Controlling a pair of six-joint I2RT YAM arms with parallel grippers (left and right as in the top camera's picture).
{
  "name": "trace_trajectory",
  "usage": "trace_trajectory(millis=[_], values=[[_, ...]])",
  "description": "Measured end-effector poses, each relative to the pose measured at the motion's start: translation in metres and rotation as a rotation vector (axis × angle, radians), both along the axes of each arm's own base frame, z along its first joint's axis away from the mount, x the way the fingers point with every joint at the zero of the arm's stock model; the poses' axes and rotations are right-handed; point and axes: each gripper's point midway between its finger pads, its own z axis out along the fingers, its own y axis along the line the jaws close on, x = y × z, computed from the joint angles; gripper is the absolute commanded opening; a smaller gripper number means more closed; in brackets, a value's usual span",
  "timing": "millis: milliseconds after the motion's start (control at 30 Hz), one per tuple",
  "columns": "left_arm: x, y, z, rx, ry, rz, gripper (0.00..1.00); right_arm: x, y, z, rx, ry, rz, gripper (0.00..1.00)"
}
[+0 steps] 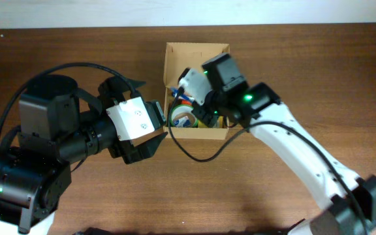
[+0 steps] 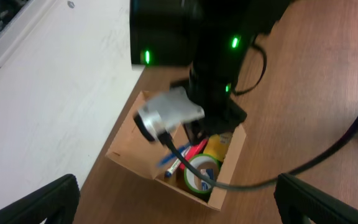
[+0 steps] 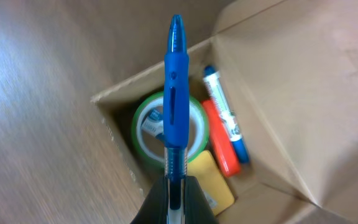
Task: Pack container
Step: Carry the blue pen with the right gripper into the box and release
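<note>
The right fingers (image 3: 153, 209) pinch a blue pen (image 3: 174, 93) over the box (image 3: 291, 93), poised to drop it beside the tape (image 3: 199, 132), while the left fingers (image 2: 47, 200) hang wide apart.

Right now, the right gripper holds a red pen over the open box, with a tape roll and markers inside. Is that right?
No: the right wrist view shows the pen is blue, not red. The right gripper holds it over the box, tape roll and markers inside.

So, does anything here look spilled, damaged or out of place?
Nothing stands out. The tape roll, markers and yellow pad lie inside the cardboard box, and the right gripper holds a blue pen over it.
</note>
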Motion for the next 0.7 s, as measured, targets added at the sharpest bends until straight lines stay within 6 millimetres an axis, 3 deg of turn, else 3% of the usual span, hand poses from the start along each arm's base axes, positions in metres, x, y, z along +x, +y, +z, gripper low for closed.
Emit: trace_trajectory(millis=[133,233,367,500,533,567,700], values=[[0.000,0.000,0.000,0.000,0.000,0.000,1.00,-0.002,0.005,-0.051,-0.115,0.057,0.140,0.04],[0.000,0.000,0.000,0.000,0.000,0.000,1.00,-0.002,0.005,-0.073,-0.162,0.079,0.200,0.04],[0.000,0.000,0.000,0.000,0.000,0.000,1.00,-0.002,-0.003,-0.087,-0.242,0.068,0.276,0.04],[0.000,0.000,0.000,0.000,0.000,0.000,1.00,0.000,-0.008,-0.088,-0.296,0.032,0.329,0.04],[0.000,0.000,0.000,0.000,0.000,0.000,1.00,0.001,-0.010,-0.088,-0.306,0.027,0.338,0.15],[0.000,0.000,0.000,0.000,0.000,0.000,1.00,0.001,-0.010,-0.088,-0.314,0.021,0.345,0.34],[0.000,0.000,0.000,0.000,0.000,0.000,1.00,0.001,-0.012,-0.088,-0.323,0.017,0.353,0.40]])
